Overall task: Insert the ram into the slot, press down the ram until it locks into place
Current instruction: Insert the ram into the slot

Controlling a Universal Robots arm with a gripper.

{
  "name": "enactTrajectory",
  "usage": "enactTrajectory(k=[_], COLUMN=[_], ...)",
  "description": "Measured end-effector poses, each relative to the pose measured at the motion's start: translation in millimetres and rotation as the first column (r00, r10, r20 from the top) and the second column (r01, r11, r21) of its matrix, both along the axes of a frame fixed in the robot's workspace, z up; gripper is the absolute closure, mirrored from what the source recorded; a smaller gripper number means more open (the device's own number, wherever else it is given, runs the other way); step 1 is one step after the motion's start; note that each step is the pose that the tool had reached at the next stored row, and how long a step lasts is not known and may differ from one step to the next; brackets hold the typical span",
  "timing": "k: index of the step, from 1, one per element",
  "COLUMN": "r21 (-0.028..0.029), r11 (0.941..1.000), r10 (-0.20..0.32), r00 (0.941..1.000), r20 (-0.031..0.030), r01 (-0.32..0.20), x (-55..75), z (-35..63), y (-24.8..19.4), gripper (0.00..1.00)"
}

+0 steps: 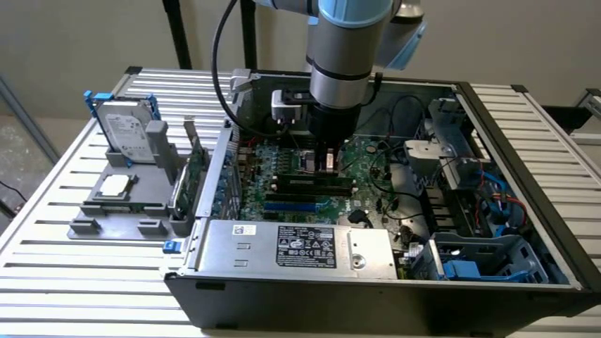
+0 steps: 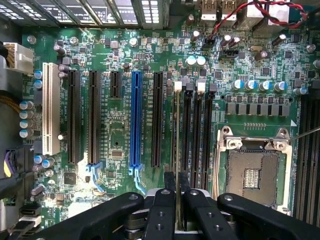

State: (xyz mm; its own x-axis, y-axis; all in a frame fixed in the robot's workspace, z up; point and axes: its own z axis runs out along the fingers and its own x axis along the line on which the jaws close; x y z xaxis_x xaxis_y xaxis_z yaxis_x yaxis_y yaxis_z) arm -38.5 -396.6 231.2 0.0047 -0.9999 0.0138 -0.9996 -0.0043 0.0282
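My gripper reaches down into the open computer case over the motherboard. In the wrist view its two black fingers are shut on the ram, seen edge-on as a thin upright strip between them. The ram stands along the slot that has a white latch at its far end, the memory socket closest to the black expansion sockets. Three more black memory slots lie parallel beside it. In the exterior view the ram is a long green-and-black bar under the gripper. Whether it is fully seated I cannot tell.
The silver-framed processor socket lies just past the memory slots. A blue socket and a white socket sit on the other side. A power supply is at the case front, and a grey fixture with a hard drive stands outside.
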Motion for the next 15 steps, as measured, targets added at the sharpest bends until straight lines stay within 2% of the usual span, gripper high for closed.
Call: enactTrajectory(k=[15], r21=[0.0000], r11=[1.0000], r10=[-0.009], r00=[1.0000], r20=[0.0000], r01=[0.009], x=[0.7], z=[-1.0], y=[-0.1], gripper=[0.86])
